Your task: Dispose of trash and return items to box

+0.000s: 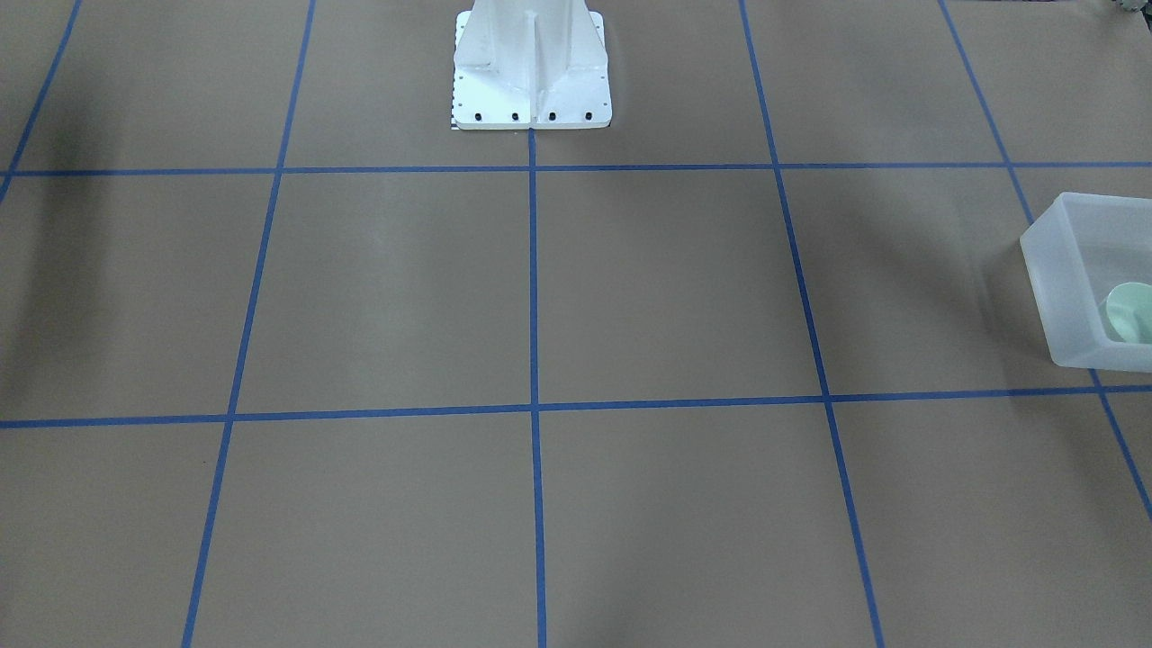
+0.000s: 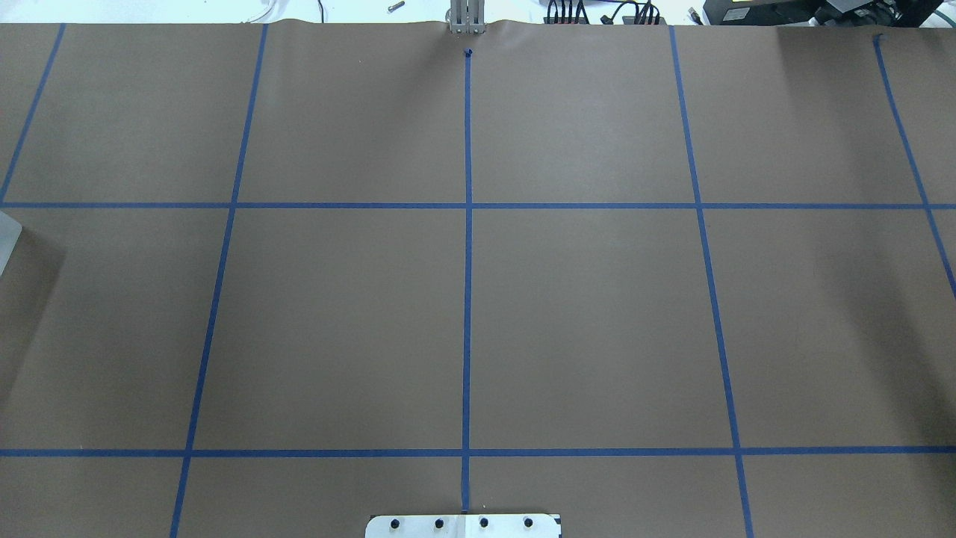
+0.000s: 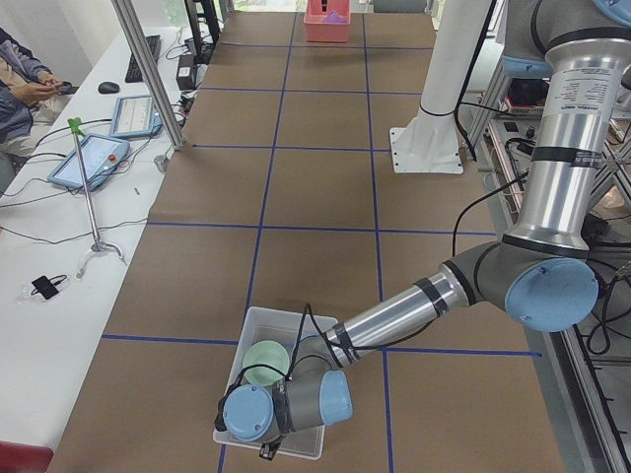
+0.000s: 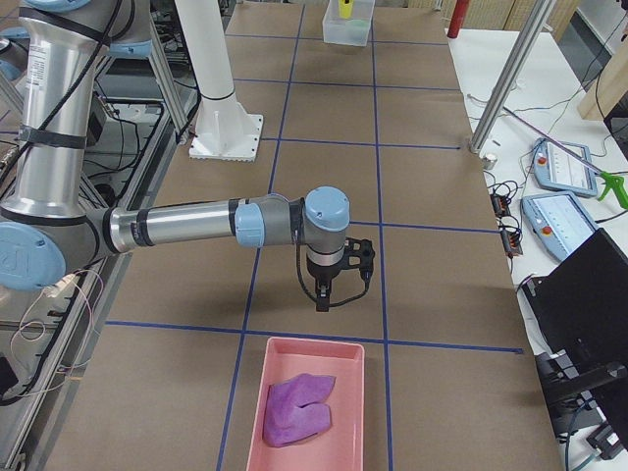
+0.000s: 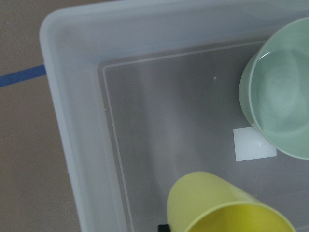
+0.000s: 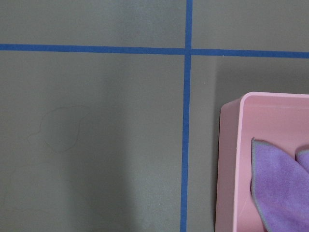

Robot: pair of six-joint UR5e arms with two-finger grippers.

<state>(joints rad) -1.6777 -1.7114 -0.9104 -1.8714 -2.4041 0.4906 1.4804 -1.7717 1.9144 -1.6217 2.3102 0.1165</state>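
The frosted-white box (image 5: 72,111) fills the left wrist view and sits at the right edge of the front-facing view (image 1: 1071,270). The mint-green bowl (image 5: 282,94) lies inside it, seen also in the exterior left view (image 3: 264,362). A yellow cup (image 5: 224,205) is in the box, at the bottom of the left wrist view. My left gripper (image 3: 268,450) hangs over the box; I cannot tell whether it is open or shut. My right gripper (image 4: 329,294) hangs above bare table, just before a pink tray; I cannot tell its state.
The pink tray (image 4: 345,392) holds a purple cloth (image 4: 299,407) at the table's right end, also in the right wrist view (image 6: 231,159). The white pedestal base (image 1: 531,81) stands at the robot's side. Blue tape lines grid the brown table.
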